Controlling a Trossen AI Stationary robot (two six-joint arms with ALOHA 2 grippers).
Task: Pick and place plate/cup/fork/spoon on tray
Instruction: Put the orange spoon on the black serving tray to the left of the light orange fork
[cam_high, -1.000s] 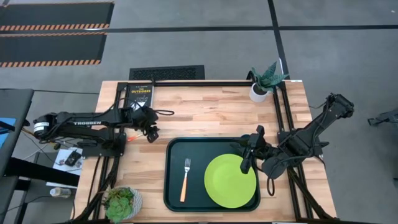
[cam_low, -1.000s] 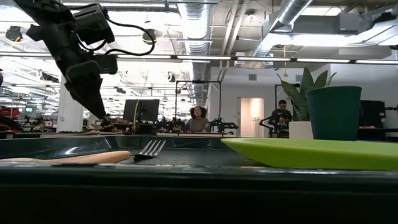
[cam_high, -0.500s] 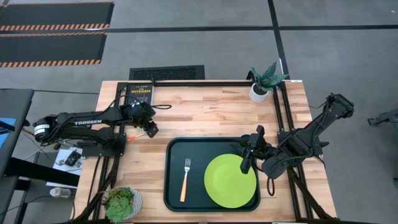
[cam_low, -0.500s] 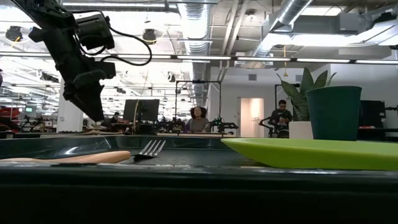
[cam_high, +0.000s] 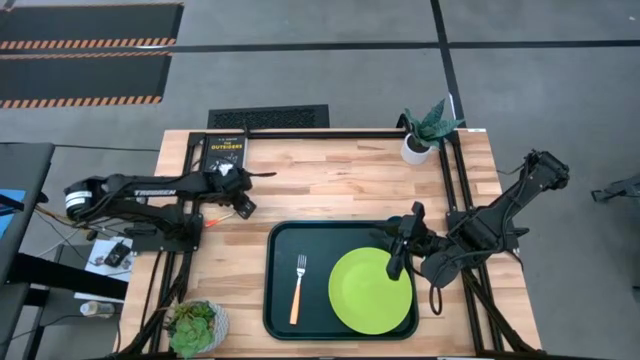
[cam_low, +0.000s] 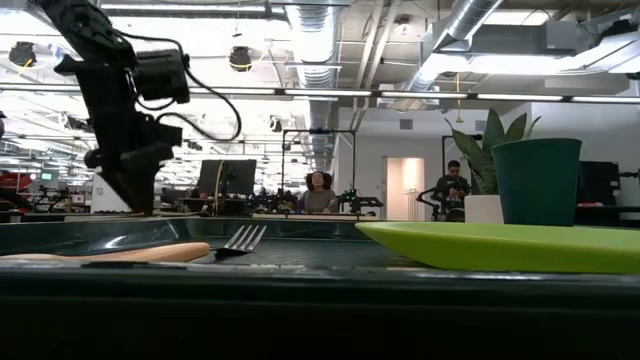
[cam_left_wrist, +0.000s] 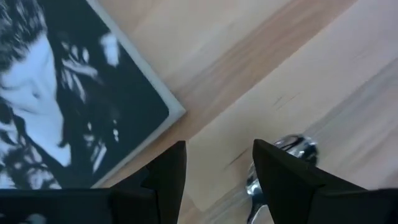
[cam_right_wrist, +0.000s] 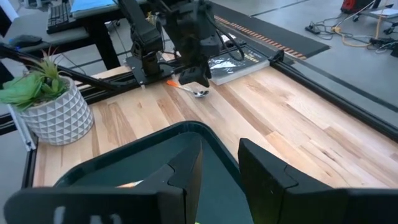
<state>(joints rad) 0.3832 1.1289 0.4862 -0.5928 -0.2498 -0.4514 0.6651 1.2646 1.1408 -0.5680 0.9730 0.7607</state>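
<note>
Lowered beside the book (cam_high: 224, 150), left hand (cam_left_wrist: 217, 171) hangs open over the spoon (cam_left_wrist: 283, 163)

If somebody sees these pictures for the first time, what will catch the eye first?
The lime-green plate lies brightly at the right end of the dark green tray, with the fork at its left. Off the tray, the left gripper hangs open over the spoon, beside the black book.

The left arm (cam_high: 140, 187) carries the white word "TROSSEN" along its side. The black book (cam_high: 224, 152) shows yellow cover lettering, reading "THE OUTSIDERS".
</note>
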